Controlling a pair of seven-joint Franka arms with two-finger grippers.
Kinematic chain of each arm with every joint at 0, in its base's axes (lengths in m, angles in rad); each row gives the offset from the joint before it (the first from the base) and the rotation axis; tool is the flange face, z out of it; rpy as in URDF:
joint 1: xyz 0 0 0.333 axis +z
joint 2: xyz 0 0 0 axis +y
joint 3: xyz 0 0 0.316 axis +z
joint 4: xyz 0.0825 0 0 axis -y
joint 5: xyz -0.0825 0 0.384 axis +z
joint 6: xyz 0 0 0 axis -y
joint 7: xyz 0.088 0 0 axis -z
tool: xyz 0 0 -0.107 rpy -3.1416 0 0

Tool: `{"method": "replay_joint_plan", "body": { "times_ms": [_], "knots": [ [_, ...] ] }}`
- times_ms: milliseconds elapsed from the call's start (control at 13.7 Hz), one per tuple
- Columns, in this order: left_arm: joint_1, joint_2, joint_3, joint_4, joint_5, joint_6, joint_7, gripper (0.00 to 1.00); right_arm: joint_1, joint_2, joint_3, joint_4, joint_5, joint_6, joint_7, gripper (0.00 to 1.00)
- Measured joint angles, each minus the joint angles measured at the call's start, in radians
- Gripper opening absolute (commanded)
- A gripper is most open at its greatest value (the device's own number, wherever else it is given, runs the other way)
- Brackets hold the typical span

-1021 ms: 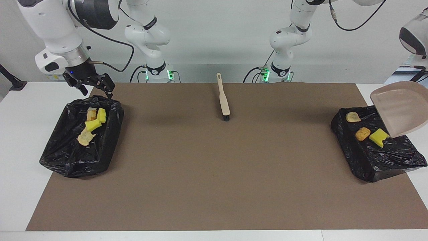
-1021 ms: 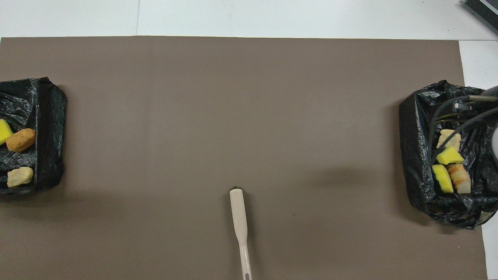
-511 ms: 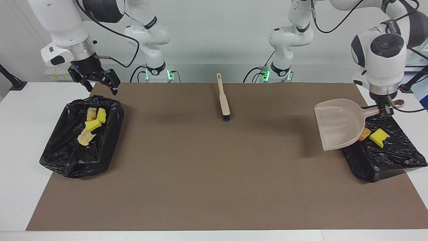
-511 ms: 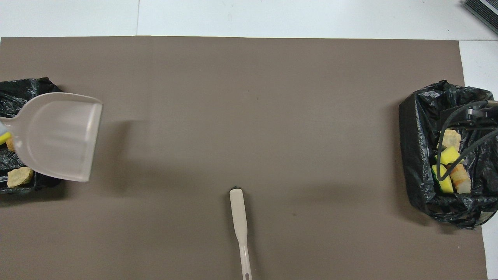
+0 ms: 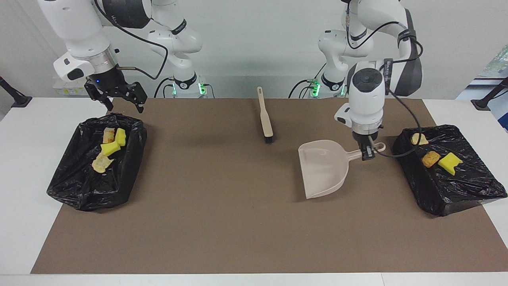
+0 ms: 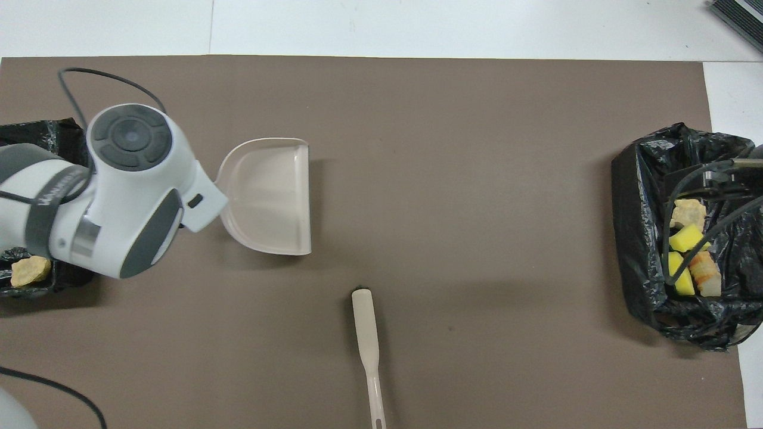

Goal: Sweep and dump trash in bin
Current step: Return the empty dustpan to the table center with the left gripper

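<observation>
Holding: my left gripper (image 5: 367, 153) has its fingers clamped on the handle of the beige plastic dustpan (image 5: 323, 169), which sits empty, low over the brown mat (image 5: 238, 222), between the brush and the bin at my left arm's end of the tabletop.
Waiting: my right gripper (image 5: 119, 99) hovers with fingers spread over the robot-side edge of the black-bagged bin (image 5: 97, 163) at its end.
Trash: four yellow sponge and tan bread scraps (image 5: 107, 149) lie in that bin; three more scraps (image 5: 432, 153) lie in the other black-bagged bin (image 5: 448, 174).
Progress: I judge sweeping and dumping done, since no scrap shows on the mat; only parking the dustpan remains.
Brush: the beige-handled black-bristled brush (image 5: 265, 115) lies untouched nearer the robots.
Views: overhead, my left arm hides the handle grip and most of its bin; facing shows both.
</observation>
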Motion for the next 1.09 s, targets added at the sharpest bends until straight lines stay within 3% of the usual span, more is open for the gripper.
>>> {"method": "replay_joint_plan", "body": {
  "times_ms": [511,803,1094],
  "knots": [
    [-0.125,0.094,0.001,0.089,-0.216,0.041,-0.801,0.0,0.0,0.0,0.0,0.0,0.0,0.0,0.0,1.0],
    [-0.165,0.121,0.001,0.124,-0.317,0.048,-1.11,0.0,0.0,0.0,-0.001,0.0,0.0,0.0,-0.001,1.0],
    [-0.195,0.134,0.001,0.133,-0.33,0.055,-1.343,0.0,0.02,0.0,-0.003,0.0,0.0,0.0,-0.009,1.0]
  ]
}}
